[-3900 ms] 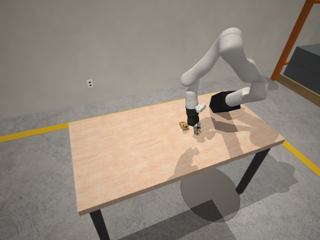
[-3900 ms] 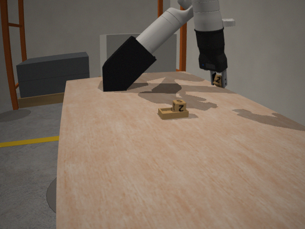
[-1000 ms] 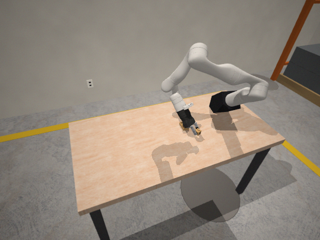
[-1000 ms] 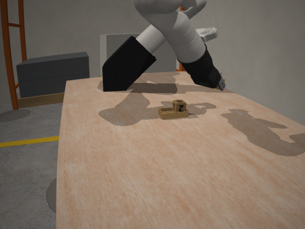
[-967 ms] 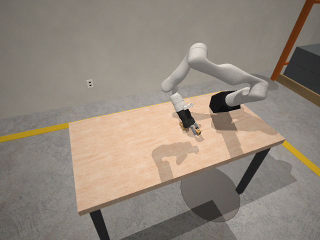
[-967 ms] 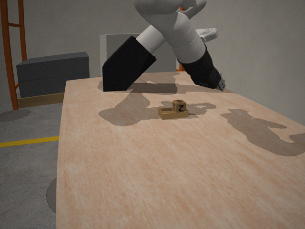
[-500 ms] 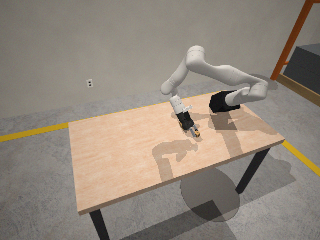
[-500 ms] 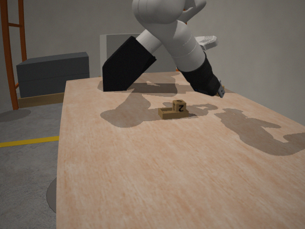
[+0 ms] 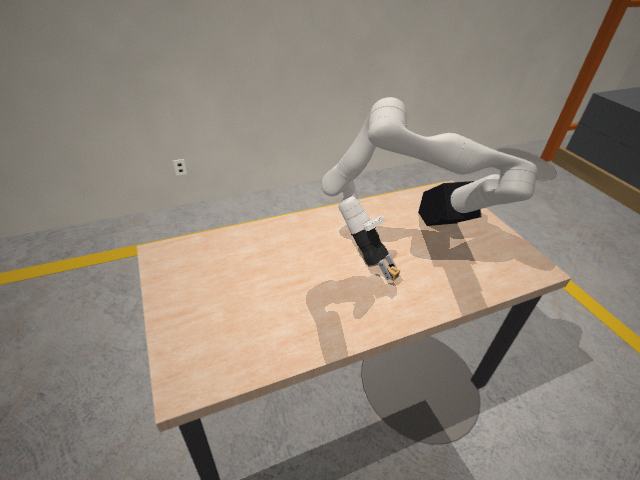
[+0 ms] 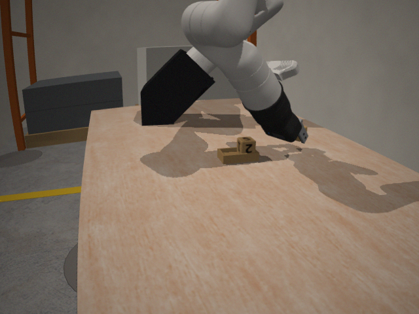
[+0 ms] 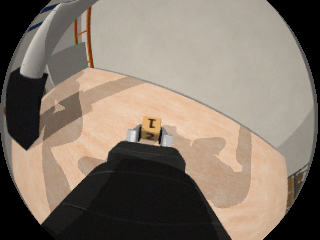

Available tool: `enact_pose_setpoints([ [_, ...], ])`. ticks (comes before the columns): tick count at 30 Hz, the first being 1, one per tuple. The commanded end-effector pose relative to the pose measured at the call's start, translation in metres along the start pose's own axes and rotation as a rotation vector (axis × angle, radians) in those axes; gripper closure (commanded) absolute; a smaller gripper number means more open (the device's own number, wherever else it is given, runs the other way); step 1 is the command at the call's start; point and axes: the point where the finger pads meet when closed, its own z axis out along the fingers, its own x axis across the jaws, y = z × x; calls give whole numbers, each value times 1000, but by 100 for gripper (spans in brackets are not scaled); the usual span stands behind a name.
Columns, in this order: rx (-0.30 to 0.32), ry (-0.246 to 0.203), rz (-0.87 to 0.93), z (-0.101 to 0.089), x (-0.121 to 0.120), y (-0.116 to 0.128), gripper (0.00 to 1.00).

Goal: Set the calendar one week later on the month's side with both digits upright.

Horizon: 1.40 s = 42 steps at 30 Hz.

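Observation:
A small wooden tray [image 10: 236,156] lies flat on the table near its middle. One wooden cube [image 10: 247,144] stands in the tray's right half, with a 2 on the face toward the exterior camera. The tray's left half is empty. My gripper [image 10: 303,135] hangs tilted to the right of the tray, a little above the table, and is shut on the second wooden cube [image 11: 151,127]. This cube shows a dark digit in the wrist view, and it also shows at the fingertips [image 9: 390,273] in the top view. The tray is hidden in the top view.
The arm's black base [image 10: 174,89] stands on the table behind the tray. A grey cabinet [image 10: 72,101] and an orange frame [image 10: 12,74] stand beyond the far table edge.

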Motion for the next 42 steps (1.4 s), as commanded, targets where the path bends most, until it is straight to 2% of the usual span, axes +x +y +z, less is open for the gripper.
enact_pose_setpoints([
  [1, -3, 2, -11, 5, 2, 6, 43],
  [42, -3, 2, -11, 10, 2, 10, 43],
])
